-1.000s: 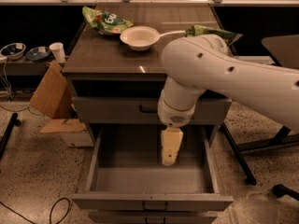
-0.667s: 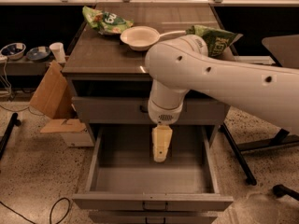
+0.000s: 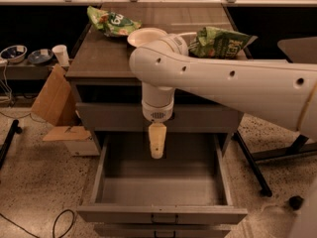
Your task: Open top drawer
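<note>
Top drawer (image 3: 106, 118) sits shut just under the desk (image 3: 99, 63) top, while the deeper drawer (image 3: 158, 213) below is pulled well out. The gripper (image 3: 157, 152) hangs before its front, pointing down — jaws wide open, holding nothing.

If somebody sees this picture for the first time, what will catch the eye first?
The big white robot arm stretches in from the right across the cabinet, its hand hanging over the pulled-out, empty lower drawer. Behind it the top drawer looks closed. A green snack bag and a bowl lie on the cabinet's top.
</note>
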{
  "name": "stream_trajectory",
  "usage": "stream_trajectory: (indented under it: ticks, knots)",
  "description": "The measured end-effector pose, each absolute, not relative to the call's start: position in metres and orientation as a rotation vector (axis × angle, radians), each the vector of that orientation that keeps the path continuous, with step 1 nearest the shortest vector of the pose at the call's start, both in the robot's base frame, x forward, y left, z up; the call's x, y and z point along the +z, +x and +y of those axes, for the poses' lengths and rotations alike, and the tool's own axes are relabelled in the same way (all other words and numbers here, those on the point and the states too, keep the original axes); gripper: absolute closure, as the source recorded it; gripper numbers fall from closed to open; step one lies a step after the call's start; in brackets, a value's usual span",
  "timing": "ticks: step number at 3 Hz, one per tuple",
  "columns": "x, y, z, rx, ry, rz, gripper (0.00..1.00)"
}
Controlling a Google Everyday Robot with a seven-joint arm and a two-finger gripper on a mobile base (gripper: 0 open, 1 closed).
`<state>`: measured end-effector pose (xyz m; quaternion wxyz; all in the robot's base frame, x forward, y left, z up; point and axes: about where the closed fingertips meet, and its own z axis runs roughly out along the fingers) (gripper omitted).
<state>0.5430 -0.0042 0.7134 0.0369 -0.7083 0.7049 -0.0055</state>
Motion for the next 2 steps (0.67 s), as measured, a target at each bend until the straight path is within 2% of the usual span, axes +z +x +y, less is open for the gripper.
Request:
stream_trajectory:
  ticks: [2]
  knots:
    - [0.695,0.577,0.005,-0.059,-2.184,2.185,0.0]
